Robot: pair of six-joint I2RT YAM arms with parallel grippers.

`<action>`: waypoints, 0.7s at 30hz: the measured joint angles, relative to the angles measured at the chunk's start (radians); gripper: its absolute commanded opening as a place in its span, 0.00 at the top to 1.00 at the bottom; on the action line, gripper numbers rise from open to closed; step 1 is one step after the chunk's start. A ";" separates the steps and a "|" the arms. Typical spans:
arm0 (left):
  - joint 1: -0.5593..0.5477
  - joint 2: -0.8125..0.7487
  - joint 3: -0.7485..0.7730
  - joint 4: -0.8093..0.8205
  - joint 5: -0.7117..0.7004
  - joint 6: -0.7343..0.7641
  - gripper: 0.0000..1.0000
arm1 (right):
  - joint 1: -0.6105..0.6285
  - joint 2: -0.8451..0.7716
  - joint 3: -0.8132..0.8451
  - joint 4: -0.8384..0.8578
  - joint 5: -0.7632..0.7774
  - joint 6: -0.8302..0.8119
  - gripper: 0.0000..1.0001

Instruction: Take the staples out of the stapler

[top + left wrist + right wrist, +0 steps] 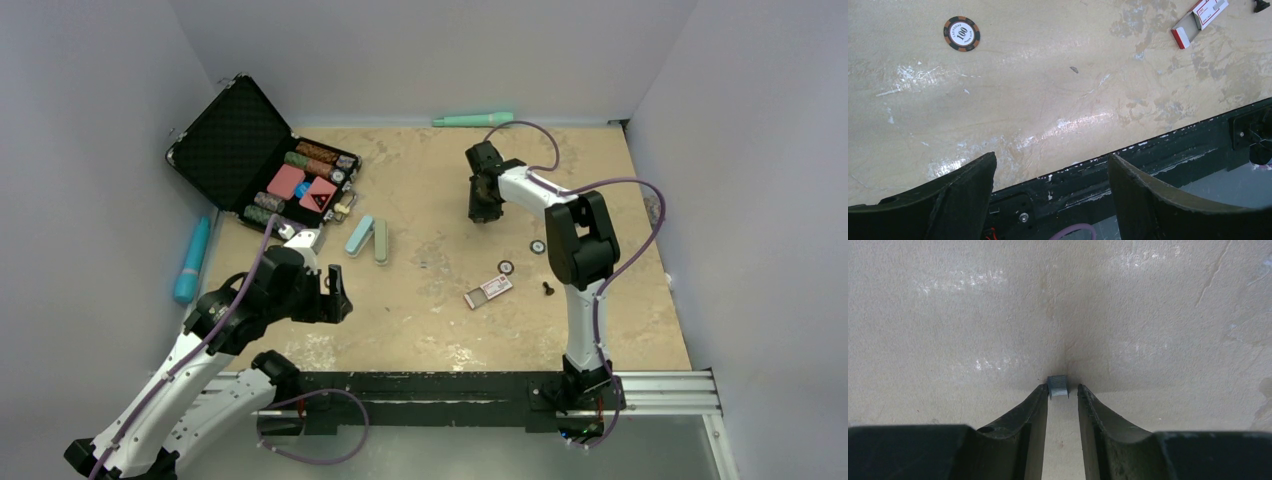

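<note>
room: pale walls on three sides, with a scuffed tan table (440, 330) between them.
rail (430, 385): black, ran along the near edge, with both arm bases on it.
left claw (1052, 157): raised at the near left, fingers wide apart and nothing between them, aimed at bare table by the rail.
chip (962, 33): one poker chip marked 100 lay on the table beyond the left claw.
box (488, 290): a small red and white staple box, slid open, lay mid-table, well apart from both claws.
stapler (359, 236): teal, left of centre, seemingly swung open with its two halves side by side; neither claw touched it.
right claw (1062, 387): farther out, right of centre, pointing down at the table, fingers close together but not shut.
staples (1058, 386): a small grey block lay on the table at the right claw's tips, against one finger with a slit on the other side, so apparently not pinched.
case (230, 135): black, open, with chips inside, at the far left.
done: one block lay well apart from the stapler, so the unloading looked largely made.
left: a firm pinch on the block; whether the stapler held more could not be told.
</note>
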 measured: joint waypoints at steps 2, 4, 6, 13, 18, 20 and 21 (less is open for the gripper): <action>0.000 0.000 0.000 0.000 0.000 0.000 0.16 | 0.000 0.000 0.000 -0.001 0.001 -0.001 0.70; 0.000 0.000 0.000 0.000 0.000 0.000 0.16 | 0.000 0.003 0.004 -0.004 0.000 -0.001 0.72; 0.000 0.000 0.000 0.000 0.000 0.000 0.16 | 0.000 0.008 0.011 -0.007 0.000 -0.003 0.73; 0.001 -0.001 0.000 0.000 0.000 0.000 0.16 | 0.000 0.023 0.036 -0.011 0.000 -0.011 0.78; 0.002 -0.001 0.000 0.000 0.000 0.000 0.17 | 0.000 0.023 0.036 -0.011 0.001 -0.012 0.79; 0.002 -0.001 0.000 0.000 0.000 0.000 0.17 | 0.000 0.023 0.036 -0.012 0.000 -0.013 0.79; 0.002 -0.001 0.000 0.000 0.001 0.000 0.17 | 0.000 0.023 0.036 -0.012 0.000 -0.013 0.79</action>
